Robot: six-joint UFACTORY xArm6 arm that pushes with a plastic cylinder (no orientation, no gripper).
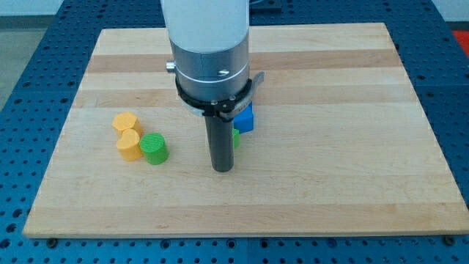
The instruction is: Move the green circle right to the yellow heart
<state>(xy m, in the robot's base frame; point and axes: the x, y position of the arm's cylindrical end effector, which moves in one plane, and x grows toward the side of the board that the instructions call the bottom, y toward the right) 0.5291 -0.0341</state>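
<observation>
Nothing readable here as far as I can see: no text, labels, brand marks or numbers on the wooden board point(352, 183), on the coloured blocks, or on the white and grey arm housing point(209, 44). The blue perforated table point(22, 66) underneath is plain too.
</observation>
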